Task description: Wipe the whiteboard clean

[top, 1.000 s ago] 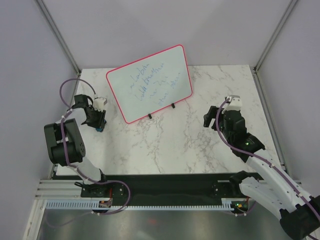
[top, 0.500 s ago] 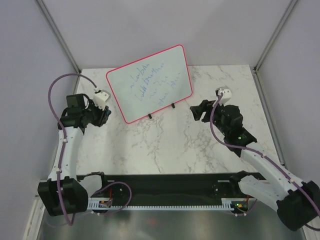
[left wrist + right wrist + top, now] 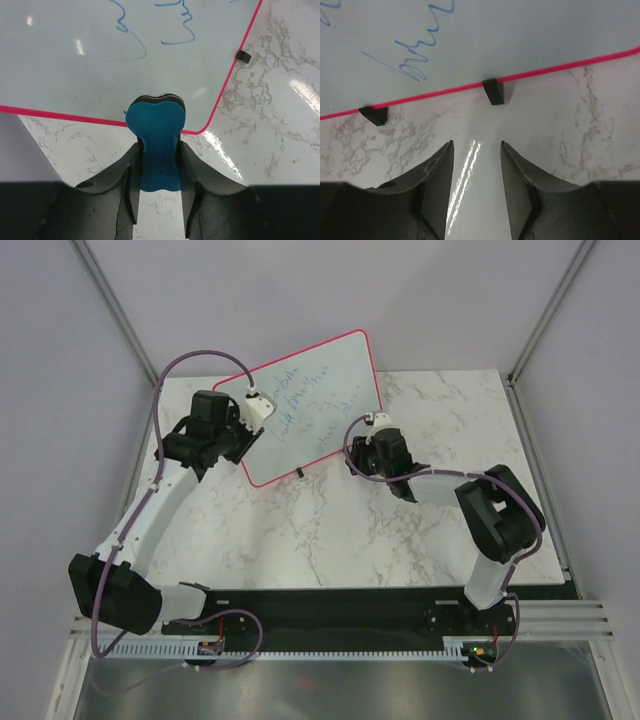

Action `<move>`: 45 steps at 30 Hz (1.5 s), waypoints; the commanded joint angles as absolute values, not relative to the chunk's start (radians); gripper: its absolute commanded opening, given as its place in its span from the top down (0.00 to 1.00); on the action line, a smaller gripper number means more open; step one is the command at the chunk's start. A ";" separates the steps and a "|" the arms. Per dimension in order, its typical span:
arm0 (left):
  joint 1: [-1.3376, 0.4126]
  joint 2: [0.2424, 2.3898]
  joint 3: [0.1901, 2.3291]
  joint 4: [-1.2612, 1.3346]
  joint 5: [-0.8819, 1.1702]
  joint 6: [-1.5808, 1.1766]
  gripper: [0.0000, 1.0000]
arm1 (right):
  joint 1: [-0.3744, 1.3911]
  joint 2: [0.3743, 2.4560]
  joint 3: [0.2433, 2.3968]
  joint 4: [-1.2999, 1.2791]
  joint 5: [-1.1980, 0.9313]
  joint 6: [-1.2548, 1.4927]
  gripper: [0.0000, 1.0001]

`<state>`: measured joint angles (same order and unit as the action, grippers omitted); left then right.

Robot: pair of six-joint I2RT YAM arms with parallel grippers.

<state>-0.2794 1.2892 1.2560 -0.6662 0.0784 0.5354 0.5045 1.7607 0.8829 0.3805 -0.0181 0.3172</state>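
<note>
Left jaws grip blue eraser (image 3: 156, 145); right jaws half-open.

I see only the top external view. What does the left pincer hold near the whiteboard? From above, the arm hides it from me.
Observer: In the left wrist view the left pincer is shut on a blue eraser with a black backing.
Operator: Thank you. And the right pincer, does it hold something too?
Observer: No. In the right wrist view the right pincer is open and empty, and it faces a black foot under the pink lower edge of the whiteboard.
</note>
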 commanded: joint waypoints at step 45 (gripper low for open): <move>-0.574 1.068 1.166 -0.920 0.664 0.871 0.98 | 0.795 1.207 0.960 0.103 -0.787 -0.269 0.10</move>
